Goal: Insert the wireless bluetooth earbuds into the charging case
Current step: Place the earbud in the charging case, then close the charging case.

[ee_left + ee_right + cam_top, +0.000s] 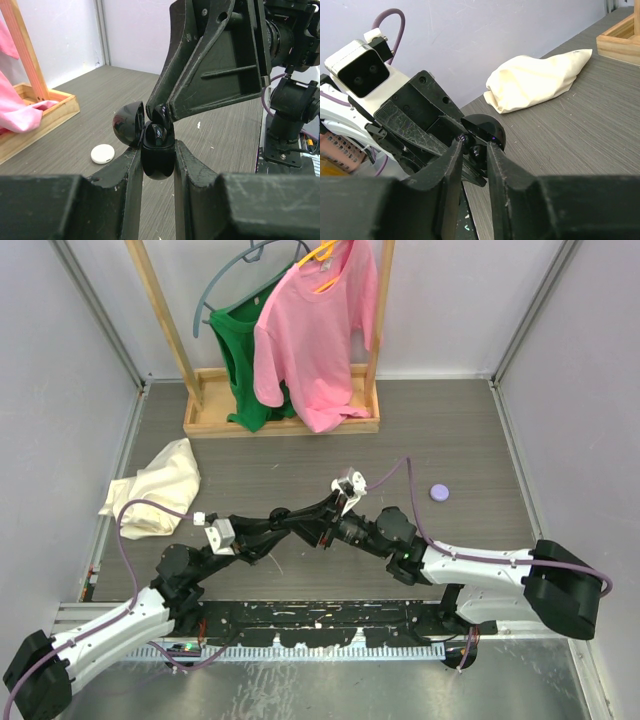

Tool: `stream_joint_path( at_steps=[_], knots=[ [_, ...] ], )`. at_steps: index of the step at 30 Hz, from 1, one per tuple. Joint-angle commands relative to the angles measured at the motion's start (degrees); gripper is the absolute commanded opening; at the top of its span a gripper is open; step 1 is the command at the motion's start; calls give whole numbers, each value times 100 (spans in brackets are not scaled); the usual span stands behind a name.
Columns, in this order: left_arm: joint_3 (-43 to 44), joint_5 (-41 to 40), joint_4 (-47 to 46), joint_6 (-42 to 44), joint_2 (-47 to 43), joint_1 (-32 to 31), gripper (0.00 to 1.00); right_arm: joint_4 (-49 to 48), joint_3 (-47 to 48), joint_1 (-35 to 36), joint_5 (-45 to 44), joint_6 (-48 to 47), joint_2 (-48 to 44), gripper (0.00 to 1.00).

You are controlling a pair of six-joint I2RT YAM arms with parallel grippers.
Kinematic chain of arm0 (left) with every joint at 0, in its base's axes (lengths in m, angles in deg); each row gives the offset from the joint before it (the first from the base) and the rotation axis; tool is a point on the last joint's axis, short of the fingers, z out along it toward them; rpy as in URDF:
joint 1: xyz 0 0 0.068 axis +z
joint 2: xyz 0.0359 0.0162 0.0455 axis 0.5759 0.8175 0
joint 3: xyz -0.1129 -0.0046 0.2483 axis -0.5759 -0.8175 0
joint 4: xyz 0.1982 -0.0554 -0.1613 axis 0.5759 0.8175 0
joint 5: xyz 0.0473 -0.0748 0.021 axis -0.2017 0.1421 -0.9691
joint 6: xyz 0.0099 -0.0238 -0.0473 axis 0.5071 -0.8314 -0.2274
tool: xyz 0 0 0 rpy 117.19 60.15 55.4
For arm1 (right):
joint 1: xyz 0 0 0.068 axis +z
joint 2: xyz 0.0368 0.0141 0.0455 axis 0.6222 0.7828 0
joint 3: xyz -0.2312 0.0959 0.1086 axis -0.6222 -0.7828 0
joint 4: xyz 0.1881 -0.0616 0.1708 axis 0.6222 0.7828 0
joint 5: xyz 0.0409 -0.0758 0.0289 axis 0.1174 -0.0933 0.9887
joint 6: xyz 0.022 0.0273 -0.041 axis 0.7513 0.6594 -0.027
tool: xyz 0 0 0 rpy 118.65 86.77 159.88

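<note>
clothes rack (280, 420): far edge, left of middle | cloth bundle (160, 485): left edge, before rack | disc (438, 492): right half | charging case (157, 150): seemingly above tabletop's (470, 440) middle

**First speaker:** Where could a gripper pass on the table (470, 430)?

**Second speaker:** Over the right half, where only a small lilac disc (439, 492) lies near the right edge.

**First speaker:** What stands in the way?

**Second speaker:** A wooden clothes rack (285, 420) at the far edge and a cream cloth (160, 490) by the left edge. The left arm (250, 535) and right arm (470, 565) meet mid-table.
</note>
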State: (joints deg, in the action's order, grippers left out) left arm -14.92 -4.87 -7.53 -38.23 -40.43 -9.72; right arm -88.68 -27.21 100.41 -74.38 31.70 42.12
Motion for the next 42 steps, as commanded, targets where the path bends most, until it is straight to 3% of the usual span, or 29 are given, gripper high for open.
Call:
stream_joint_path(
  at_steps=[1,13,26,32,36,39,42],
  knots=[
    [58,-97,-511,-41,-55,-6,0,-217,-2,52,25,-25,-25,36],
    [87,-64,-514,-41,18,-12,0,1434,167,39,-698,-780,-1371,53],
    [110,218,-602,-68,125,-6,0,1329,348,39,-525,-854,-788,55],
    [137,297,-595,-57,150,-8,0,1569,496,43,-45,-860,-965,64],
    [199,474,-566,-50,239,-11,0,2527,989,-23,203,-872,-1073,75],
    [230,670,-572,-50,291,-4,0,3163,1403,-234,534,-781,-985,78],
    [252,773,-572,-46,337,-4,0,3215,1561,-685,1272,-285,-858,79]
  ],
)
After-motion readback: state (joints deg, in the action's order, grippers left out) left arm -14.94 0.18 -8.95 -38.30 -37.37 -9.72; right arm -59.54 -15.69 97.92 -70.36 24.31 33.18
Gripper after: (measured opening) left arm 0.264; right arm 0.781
